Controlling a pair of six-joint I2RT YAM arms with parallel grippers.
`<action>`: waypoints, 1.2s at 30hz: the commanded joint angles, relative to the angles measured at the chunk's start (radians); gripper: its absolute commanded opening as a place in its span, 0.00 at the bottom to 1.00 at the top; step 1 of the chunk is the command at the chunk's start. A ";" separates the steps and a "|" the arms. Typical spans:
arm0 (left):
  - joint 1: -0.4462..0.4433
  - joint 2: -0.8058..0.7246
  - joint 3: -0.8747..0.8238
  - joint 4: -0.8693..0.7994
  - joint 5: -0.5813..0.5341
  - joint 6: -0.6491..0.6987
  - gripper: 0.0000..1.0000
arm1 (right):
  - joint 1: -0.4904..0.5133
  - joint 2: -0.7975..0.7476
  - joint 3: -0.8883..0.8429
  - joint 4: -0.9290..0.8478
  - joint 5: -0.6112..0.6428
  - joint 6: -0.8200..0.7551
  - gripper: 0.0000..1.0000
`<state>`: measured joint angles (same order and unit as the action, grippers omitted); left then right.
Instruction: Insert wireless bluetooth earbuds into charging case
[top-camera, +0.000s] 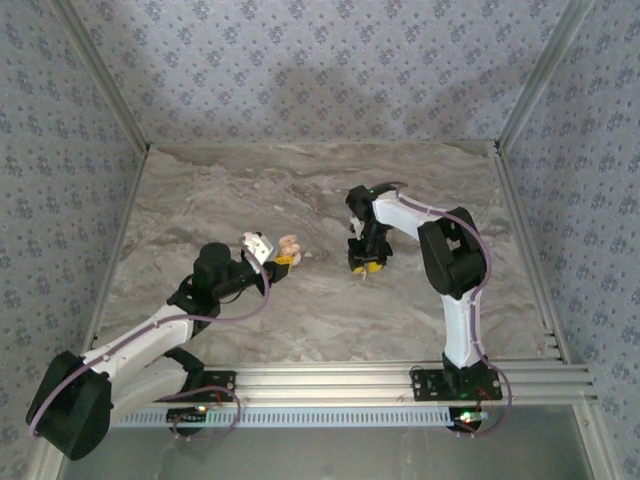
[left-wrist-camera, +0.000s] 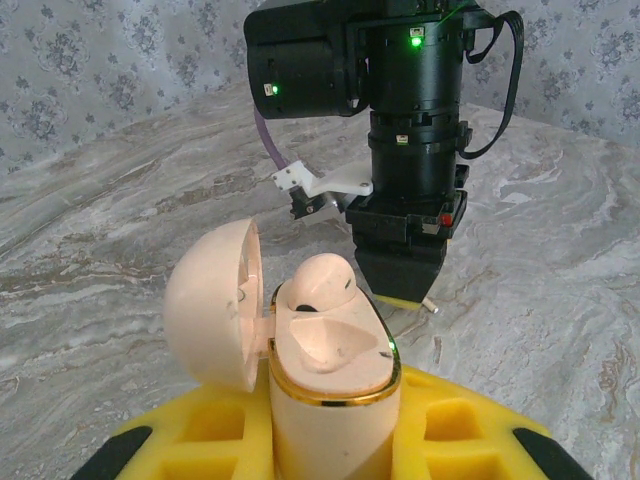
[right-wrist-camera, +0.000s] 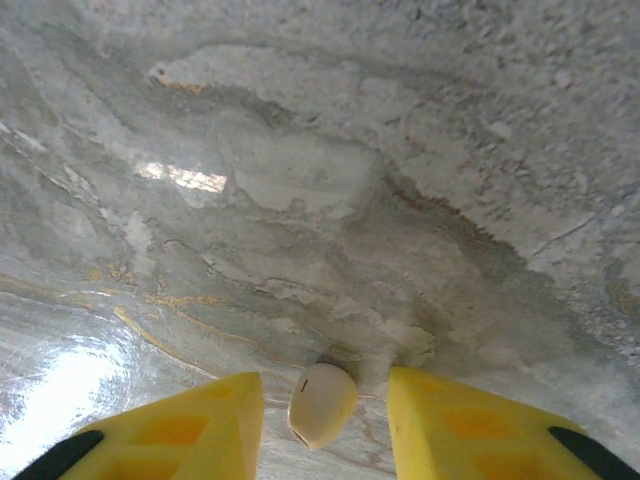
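My left gripper is shut on the pinkish charging case, held upright between yellow fingers. The case lid hangs open to the left. One cream earbud sits in the far slot; the near slot is empty. My right gripper points straight down at the table just right of the case. In the right wrist view a second earbud lies on the marble between the open yellow fingers, touching neither.
The grey marbled table is walled by patterned panels at the back and sides, with a metal rail along the near edge. In the left wrist view the right arm's black wrist stands close behind the case.
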<state>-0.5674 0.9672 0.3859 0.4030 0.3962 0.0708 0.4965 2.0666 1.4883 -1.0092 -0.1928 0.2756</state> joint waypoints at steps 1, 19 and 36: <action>0.006 -0.008 0.025 0.025 0.016 0.017 0.14 | 0.011 -0.004 -0.018 0.005 0.023 0.030 0.35; 0.001 0.089 0.051 0.049 0.050 0.002 0.14 | 0.006 -0.150 -0.201 0.191 0.059 0.092 0.29; -0.057 0.251 0.129 0.081 0.045 0.014 0.13 | -0.064 -0.358 -0.538 0.615 -0.022 0.160 0.27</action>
<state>-0.6136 1.2037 0.4686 0.4419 0.4225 0.0704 0.4561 1.7367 1.0019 -0.4881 -0.2115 0.4042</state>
